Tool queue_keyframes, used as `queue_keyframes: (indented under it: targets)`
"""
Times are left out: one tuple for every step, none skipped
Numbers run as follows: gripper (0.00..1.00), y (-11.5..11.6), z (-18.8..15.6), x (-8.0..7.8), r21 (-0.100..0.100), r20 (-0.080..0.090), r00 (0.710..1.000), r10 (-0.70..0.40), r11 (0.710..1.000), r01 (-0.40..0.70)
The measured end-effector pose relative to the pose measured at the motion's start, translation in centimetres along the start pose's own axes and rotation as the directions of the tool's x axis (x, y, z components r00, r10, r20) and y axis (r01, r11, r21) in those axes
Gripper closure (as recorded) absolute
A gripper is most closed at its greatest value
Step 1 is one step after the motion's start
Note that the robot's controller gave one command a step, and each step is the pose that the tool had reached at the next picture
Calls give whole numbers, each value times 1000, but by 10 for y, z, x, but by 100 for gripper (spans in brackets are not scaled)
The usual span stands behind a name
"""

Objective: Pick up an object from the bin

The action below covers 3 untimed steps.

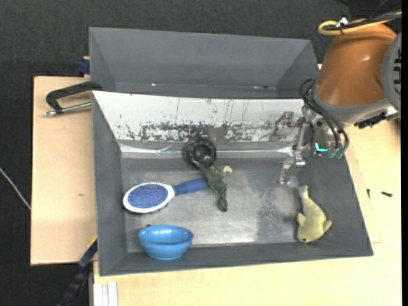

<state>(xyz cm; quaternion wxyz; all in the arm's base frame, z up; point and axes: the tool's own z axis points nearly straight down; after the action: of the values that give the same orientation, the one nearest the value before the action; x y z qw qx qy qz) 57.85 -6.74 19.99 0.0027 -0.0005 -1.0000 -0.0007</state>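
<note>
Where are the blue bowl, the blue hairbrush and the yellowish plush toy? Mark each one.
blue bowl (pixel 166 240): camera view, on its inside hollow.
blue hairbrush (pixel 148 197): camera view, on its oval bristle head.
yellowish plush toy (pixel 312 224): camera view, on its body.

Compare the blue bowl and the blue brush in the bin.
The bowl is round and deep; the brush is flat, with an oval head and a long handle. The bowl sits alone, lower left in the view; the brush's handle reaches the dark green toy. Both are blue.
</note>
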Motion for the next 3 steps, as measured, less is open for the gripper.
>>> queue_keyframes:
  targets:
    - [0, 79, 120, -3, -2, 0, 997, 79, 997, -79]
    - [0, 133, 126, 0, 4, 13, 987, 163, 987, -163]
    - [100, 134, 125, -2, -2, 22, 986, 163, 987, -163]
